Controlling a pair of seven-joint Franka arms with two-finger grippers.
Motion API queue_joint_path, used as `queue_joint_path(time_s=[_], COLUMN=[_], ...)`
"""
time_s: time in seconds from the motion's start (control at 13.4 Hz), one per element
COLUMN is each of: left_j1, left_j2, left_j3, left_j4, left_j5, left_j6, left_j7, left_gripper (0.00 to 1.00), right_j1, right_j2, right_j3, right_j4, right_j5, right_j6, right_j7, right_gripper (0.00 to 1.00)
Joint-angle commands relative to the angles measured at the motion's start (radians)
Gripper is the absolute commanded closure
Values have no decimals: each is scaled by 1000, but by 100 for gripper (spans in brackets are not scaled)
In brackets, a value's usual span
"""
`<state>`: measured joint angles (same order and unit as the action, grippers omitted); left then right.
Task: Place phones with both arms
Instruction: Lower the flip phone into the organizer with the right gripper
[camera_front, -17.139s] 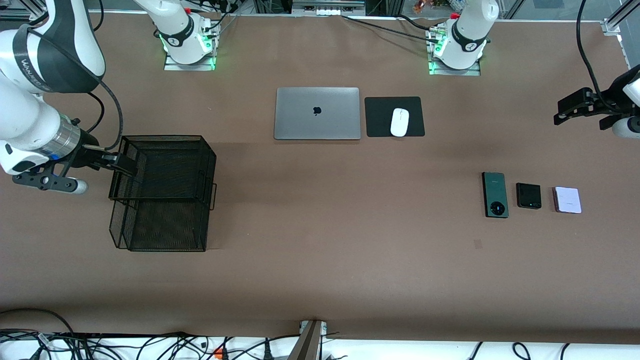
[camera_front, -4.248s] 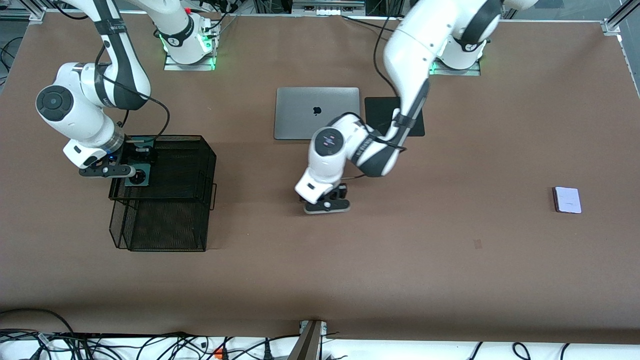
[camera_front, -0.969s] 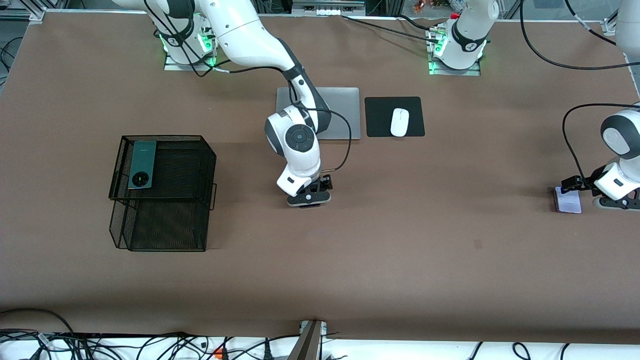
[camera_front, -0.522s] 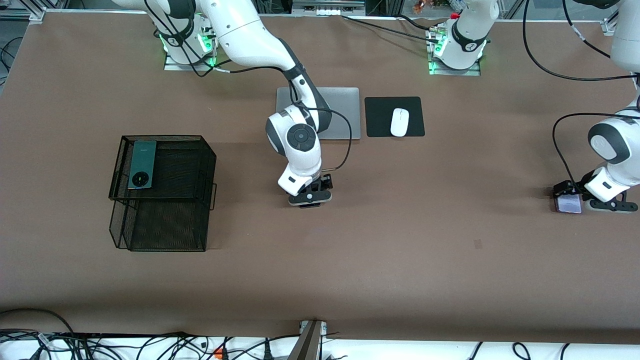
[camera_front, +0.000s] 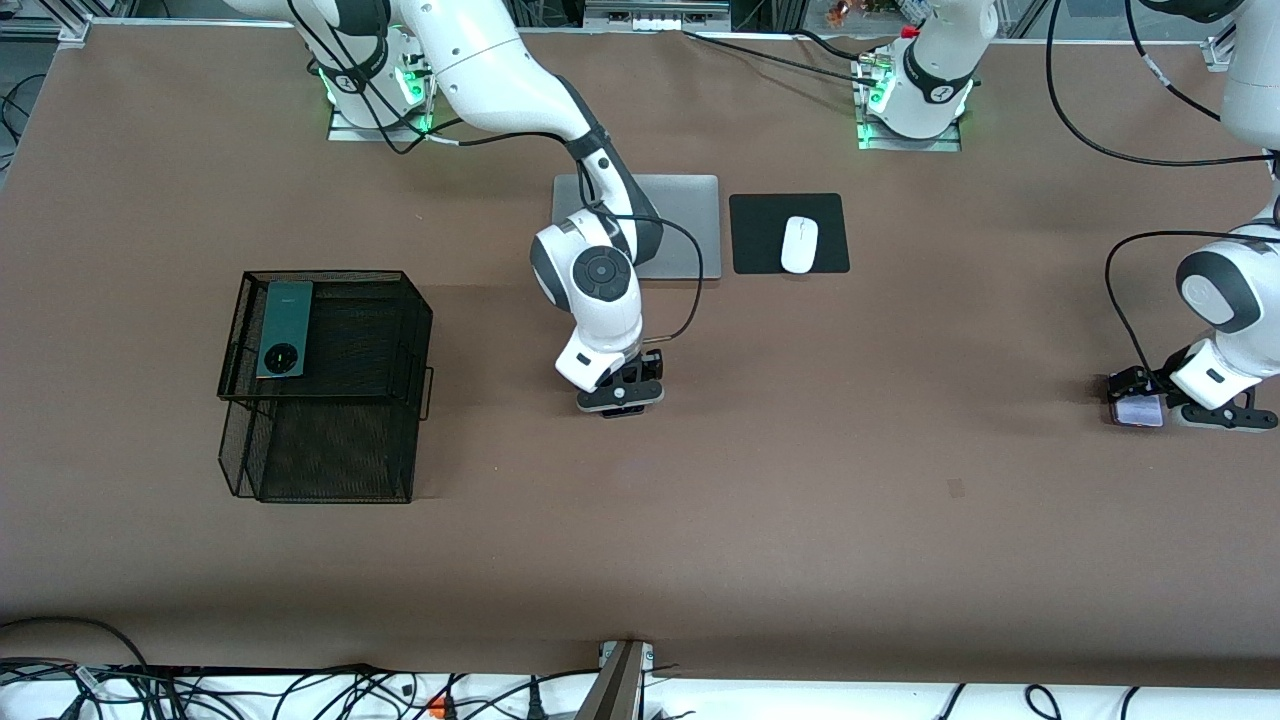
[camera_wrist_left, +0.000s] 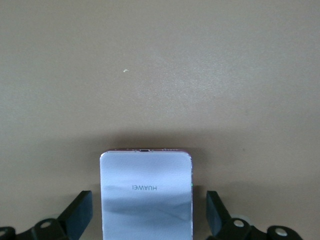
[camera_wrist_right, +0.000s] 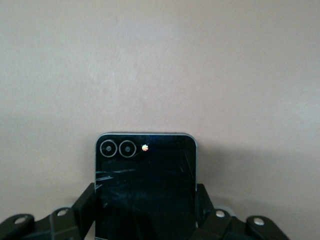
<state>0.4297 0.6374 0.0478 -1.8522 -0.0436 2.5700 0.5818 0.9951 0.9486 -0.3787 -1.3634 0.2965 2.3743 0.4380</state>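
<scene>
The small black phone (camera_wrist_right: 145, 180) lies on the brown table near its middle. My right gripper (camera_wrist_right: 145, 212) is shut on it, both fingers pressed against its long sides; in the front view this gripper (camera_front: 620, 398) hides the phone. The pale lilac-white phone (camera_wrist_left: 146, 195) lies at the left arm's end of the table (camera_front: 1138, 412). My left gripper (camera_wrist_left: 147, 220) is low over it and open, with a finger (camera_wrist_left: 80, 212) on each side and a gap to the phone's edges. The dark-green phone (camera_front: 280, 328) rests on top of the black mesh basket (camera_front: 330, 390).
A silver laptop (camera_front: 685, 225) lies closed near the robots' bases, partly covered by my right arm. Beside it a white mouse (camera_front: 799, 244) sits on a black pad (camera_front: 760, 235). The mesh basket stands toward the right arm's end of the table.
My right gripper's fingers have closed onto the black phone's sides. My left gripper has come down around the lilac-white phone and stays open.
</scene>
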Motion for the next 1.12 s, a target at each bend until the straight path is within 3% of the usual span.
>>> queue_joint_path(time_s=[0.0, 0.22, 0.45, 0.75, 1.04], left_j1=[12, 12, 12, 12, 15], left_j2=[36, 44, 54, 62, 65], left_j3=[-9, -9, -9, -19, -23], left_j4=[34, 41, 54, 54, 56], left_j5=[-36, -39, -44, -73, -78], left_j6=[18, 19, 19, 19, 19], left_j7=[44, 44, 46, 49, 49], left_gripper=[0, 0, 0, 0, 1], right_j1=[2, 2, 0, 0, 2], right_j2=[-143, -276, -388, -603, -711], right_j3=[-84, -222, -386, -503, -508], right_j4=[-26, -31, -87, -398, -647], right_j5=[-13, -11, -10, -13, -14], right_j6=[-151, -390, -585, -518, -318], right_j7=[-19, -102, -318, -464, -484], right_gripper=[82, 81, 81, 81, 81])
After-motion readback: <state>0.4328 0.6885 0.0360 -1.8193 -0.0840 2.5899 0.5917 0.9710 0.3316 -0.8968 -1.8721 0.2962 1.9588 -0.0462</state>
